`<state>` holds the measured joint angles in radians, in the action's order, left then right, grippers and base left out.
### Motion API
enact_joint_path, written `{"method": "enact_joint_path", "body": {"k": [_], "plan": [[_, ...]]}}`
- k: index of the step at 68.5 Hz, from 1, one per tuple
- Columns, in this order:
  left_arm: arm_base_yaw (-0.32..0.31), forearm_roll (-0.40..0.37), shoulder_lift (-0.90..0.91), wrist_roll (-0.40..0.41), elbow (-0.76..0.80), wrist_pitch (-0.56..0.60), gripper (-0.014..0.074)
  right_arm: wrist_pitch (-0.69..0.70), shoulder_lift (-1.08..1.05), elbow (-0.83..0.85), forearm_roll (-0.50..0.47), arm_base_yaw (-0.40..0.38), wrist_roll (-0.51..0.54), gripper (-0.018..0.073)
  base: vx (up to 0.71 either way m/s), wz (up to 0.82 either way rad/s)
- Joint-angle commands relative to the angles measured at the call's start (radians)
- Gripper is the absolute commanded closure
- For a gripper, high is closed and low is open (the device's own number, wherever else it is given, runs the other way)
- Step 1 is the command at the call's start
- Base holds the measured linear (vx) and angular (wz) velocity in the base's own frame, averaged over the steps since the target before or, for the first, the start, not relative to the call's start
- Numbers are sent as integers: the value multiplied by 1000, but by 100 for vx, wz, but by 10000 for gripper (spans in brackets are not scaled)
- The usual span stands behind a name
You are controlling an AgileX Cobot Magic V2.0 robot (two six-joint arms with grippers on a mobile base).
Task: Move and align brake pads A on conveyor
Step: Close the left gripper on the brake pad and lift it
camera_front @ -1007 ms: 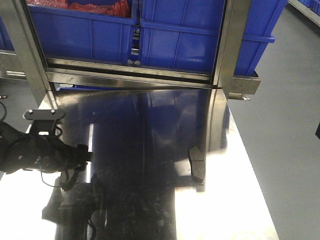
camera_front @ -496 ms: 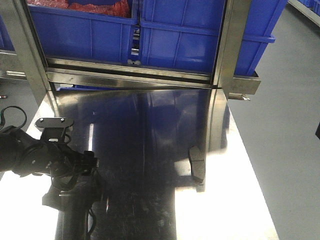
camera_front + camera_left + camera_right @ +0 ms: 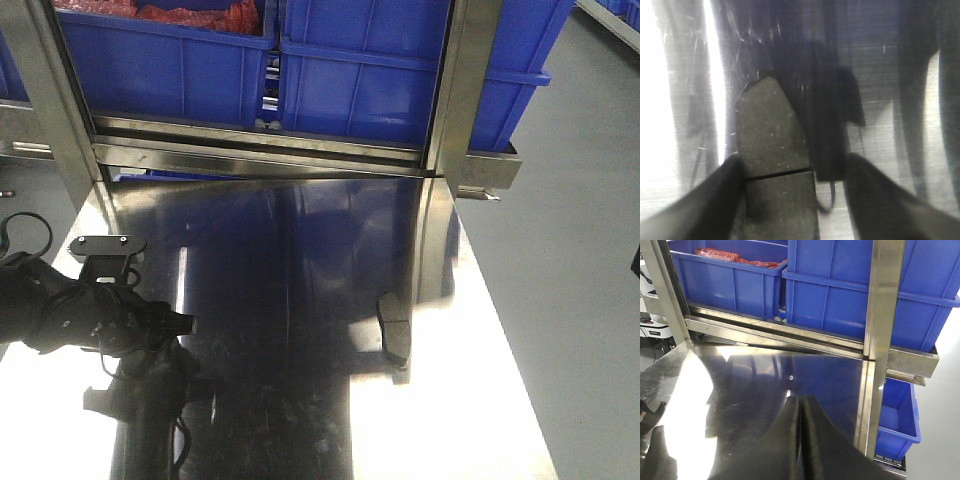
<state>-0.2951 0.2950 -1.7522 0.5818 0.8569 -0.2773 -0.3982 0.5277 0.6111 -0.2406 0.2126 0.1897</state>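
**Exterior front view.** The left gripper hangs low over the left side of the steel table. One brake pad lies well apart from it, on the table's right side.

**Left wrist view.** A second pad lies flat between the spread fingers. It sits against the frame-left one and clear of the other, ungripped.

**Right wrist view.** The right gripper is pressed closed and empty, facing the blue bins.
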Motion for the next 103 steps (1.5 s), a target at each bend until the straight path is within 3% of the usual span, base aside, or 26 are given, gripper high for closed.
{"method": "enact_joint_path", "body": {"k": [1,23,40,68,87,103], "plan": [[-6,-4,34,15,23,30,320,69,5,25,-1,-3,8,562,0,0],[-6,-3,35,15,23,30,474,69,5,25,-1,-3,8,562,0,0],[-6,-3,131,15,22,29,482,69,5,25,-1,-3,8,562,0,0],[-6,21,563,4,-160,13,478,69,5,25,-1,-3,8,562,0,0],[-6,31,873,4,-223,-123,478,69,5,25,-1,-3,8,562,0,0],[-6,55,1011,4,-228,-151,478,69,5,25,-1,-3,8,562,0,0]]}}
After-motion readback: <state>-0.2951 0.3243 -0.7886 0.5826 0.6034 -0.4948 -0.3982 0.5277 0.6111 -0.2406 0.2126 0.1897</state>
